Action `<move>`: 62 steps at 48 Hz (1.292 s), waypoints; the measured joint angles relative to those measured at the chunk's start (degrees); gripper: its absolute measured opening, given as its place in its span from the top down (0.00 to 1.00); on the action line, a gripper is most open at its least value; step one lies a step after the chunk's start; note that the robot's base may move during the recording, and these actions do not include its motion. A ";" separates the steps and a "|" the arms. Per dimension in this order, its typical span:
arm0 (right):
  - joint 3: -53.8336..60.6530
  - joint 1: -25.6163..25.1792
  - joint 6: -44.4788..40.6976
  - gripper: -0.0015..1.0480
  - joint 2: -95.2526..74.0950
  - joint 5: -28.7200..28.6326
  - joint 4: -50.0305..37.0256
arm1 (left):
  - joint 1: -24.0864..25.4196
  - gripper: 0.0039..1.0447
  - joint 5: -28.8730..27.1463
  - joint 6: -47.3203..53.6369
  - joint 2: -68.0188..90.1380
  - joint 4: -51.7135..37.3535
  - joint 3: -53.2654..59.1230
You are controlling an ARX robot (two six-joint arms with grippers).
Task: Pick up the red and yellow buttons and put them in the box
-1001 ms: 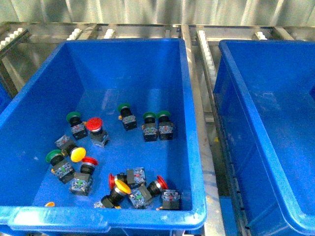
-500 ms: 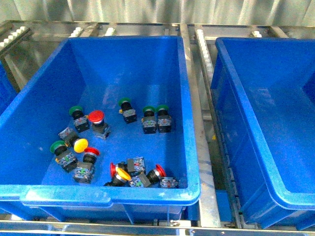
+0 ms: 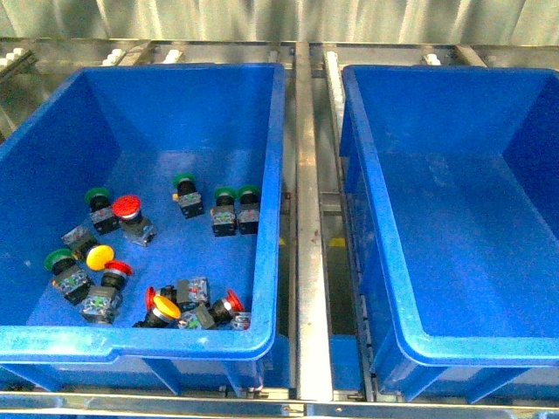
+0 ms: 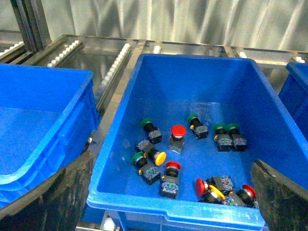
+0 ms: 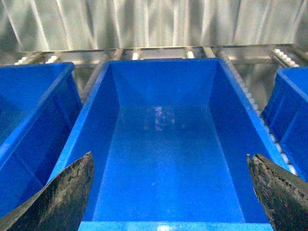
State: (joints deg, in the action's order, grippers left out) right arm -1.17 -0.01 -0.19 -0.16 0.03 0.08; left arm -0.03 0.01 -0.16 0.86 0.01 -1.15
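Observation:
Several red and yellow buttons lie in the left blue crate (image 3: 262, 262): a red cap (image 3: 125, 206), a yellow cap (image 3: 100, 257), another yellow (image 3: 166, 307) and more reds near the front wall. They also show in the left wrist view, with a red cap (image 4: 178, 130) and a yellow cap (image 4: 160, 157). My left gripper (image 4: 172, 160) is open and empty, above that crate's near end. The box (image 4: 29, 178), deep blue with a single rim, stands beside it. My right gripper (image 5: 169, 156) is open and empty. Neither gripper shows in the front view.
Green-capped buttons (image 3: 224, 193) lie among the others. An empty single-rimmed blue crate (image 3: 367, 262) stands to the right, and it also shows under my right gripper (image 5: 96, 134). A metal roller rail (image 3: 310, 262) runs between the crates. Another crate (image 5: 293, 106) is further right.
The front view has shifted: both crates now sit further left in the frame and the right crate shows almost whole. The buttons keep their places in the crate.

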 joint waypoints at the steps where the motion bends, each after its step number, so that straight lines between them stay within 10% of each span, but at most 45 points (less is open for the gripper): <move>1: 0.00 0.00 0.00 0.07 0.00 0.00 0.00 | 0.00 0.08 0.00 0.00 0.00 0.00 0.00; 11: 0.00 0.00 0.00 0.07 0.00 0.00 0.00 | 0.00 0.08 -0.04 -0.02 0.00 0.02 -0.02; 16: 0.00 0.00 0.00 0.07 0.00 0.11 0.00 | -1.68 0.08 -10.49 -8.50 18.36 8.66 -8.20; 34: 0.00 0.00 0.02 0.07 0.04 0.00 0.00 | -4.33 0.08 -7.06 1.31 86.05 -13.99 -38.71; 62: 0.00 0.00 0.00 0.07 0.04 -0.02 0.00 | -1.81 0.08 0.11 8.98 118.71 -11.58 -66.38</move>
State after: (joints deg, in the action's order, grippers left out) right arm -1.17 -0.01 -0.19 -0.12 0.01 0.08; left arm -1.85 0.12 8.82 119.57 -11.57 -67.53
